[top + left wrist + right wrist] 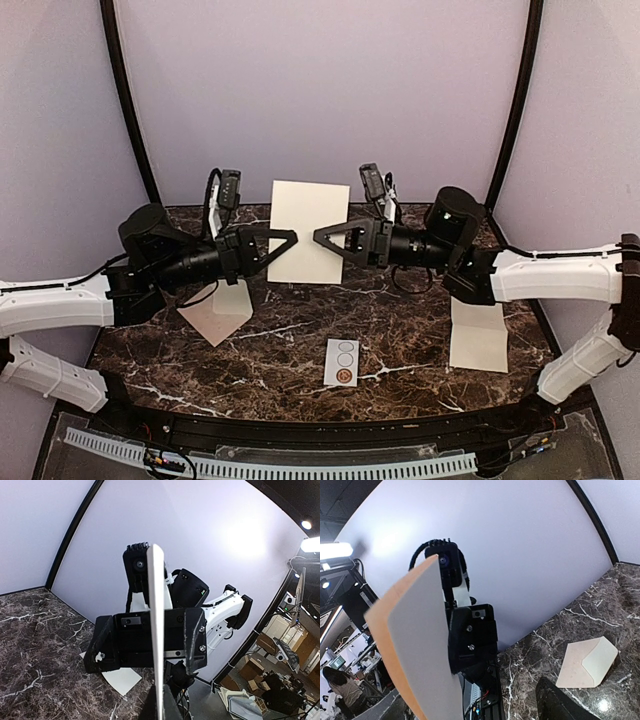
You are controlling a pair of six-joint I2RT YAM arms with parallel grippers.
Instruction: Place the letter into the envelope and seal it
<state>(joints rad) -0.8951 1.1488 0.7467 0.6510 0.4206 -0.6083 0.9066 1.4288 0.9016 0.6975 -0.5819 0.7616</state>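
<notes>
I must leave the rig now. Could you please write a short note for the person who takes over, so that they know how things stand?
Left gripper: jaws shut on the left edge of the letter, which is held up off the table between the two arms.
Right gripper: jaws open at the letter's right edge, not gripping it.
Envelope: lies on the table under the left arm.
Another cream sheet lies on the table under the right arm.
Done: the letter is lifted.
Left: put the letter into the envelope, then seal it.
</notes>
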